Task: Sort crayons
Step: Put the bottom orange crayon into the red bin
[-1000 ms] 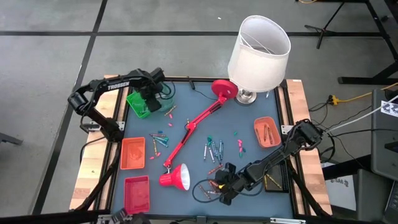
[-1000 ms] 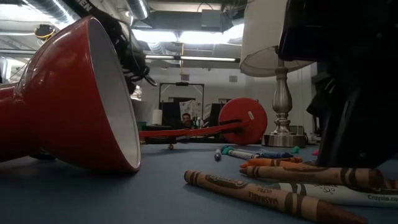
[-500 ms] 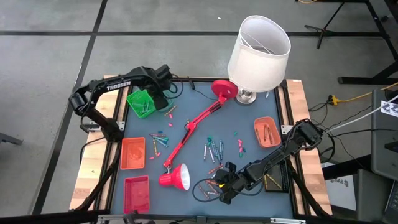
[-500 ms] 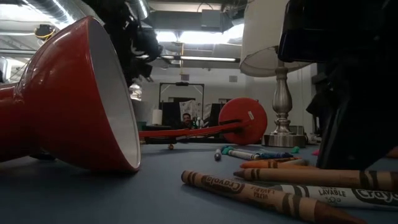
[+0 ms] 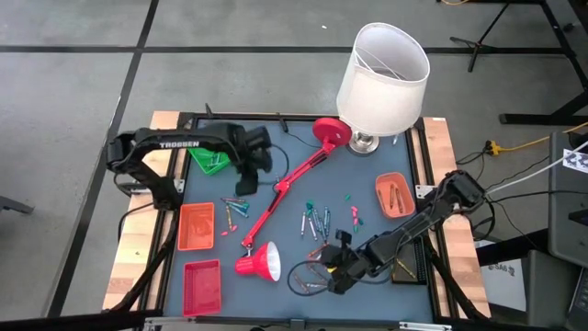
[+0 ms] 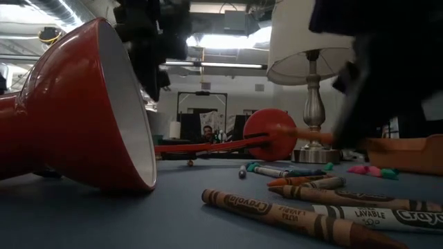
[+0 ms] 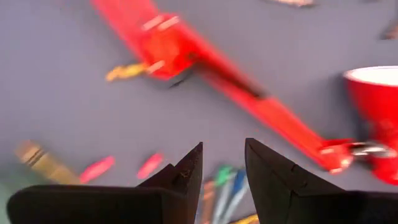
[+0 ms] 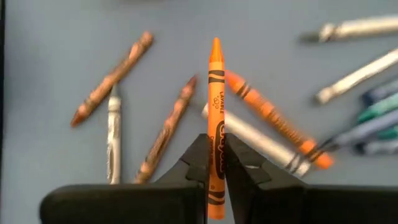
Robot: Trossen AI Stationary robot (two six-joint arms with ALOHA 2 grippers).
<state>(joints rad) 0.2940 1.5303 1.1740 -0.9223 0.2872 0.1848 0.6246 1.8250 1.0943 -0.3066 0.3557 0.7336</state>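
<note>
Your right tool (image 8: 214,163) is pinched shut on the orange crayon (image 8: 215,106) near its butt; it's light, waxy, snappable, so grip gently, while your left tool (image 7: 222,165) hangs open, empty.

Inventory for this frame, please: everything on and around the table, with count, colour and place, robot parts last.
crayons: many, mixed colours, scattered mid-table and near front
orange crayon: one, gripped by the right gripper, lifted off the table
red lamp: one, lying across the table centre
white-shade lamp: one, standing at the back edge
green bins: two, back left
orange bins: two, left side and right side
red bin: one, front left
person: one, far behind the table
left gripper: open, empty, above table centre-left
right gripper: shut on the orange crayon, front right
</note>
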